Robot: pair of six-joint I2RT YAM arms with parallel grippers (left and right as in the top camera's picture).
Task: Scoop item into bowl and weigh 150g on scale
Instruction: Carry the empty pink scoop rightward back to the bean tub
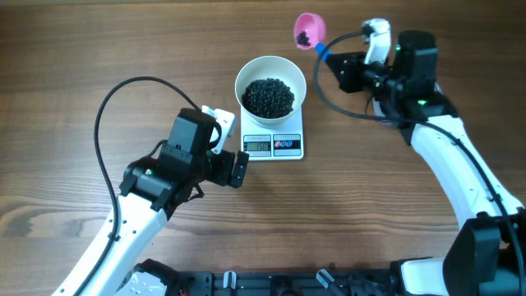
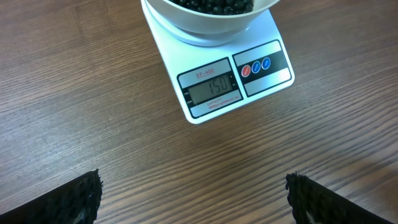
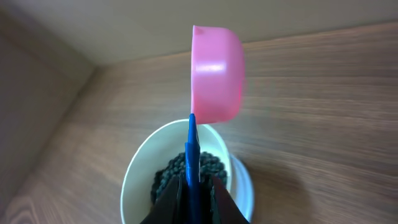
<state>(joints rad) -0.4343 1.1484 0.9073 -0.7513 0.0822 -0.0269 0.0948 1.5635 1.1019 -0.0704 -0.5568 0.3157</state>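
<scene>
Over the wooden table (image 1: 66, 49), left gripper (image 2: 193, 186) spread wide, empty; right gripper (image 3: 194, 186) pinches the pink scoop (image 3: 214, 74).

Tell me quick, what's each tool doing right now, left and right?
Left tool: open, holding nothing.
Right tool: closed on the blue-handled small pink plastic scoop.

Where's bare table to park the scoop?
Free: wood far left of the bowl; wood between the scale and the right arm. Crowded: left gripper at the scale's front-left, right gripper holding the pink scoop at the bowl's far-right.
</scene>
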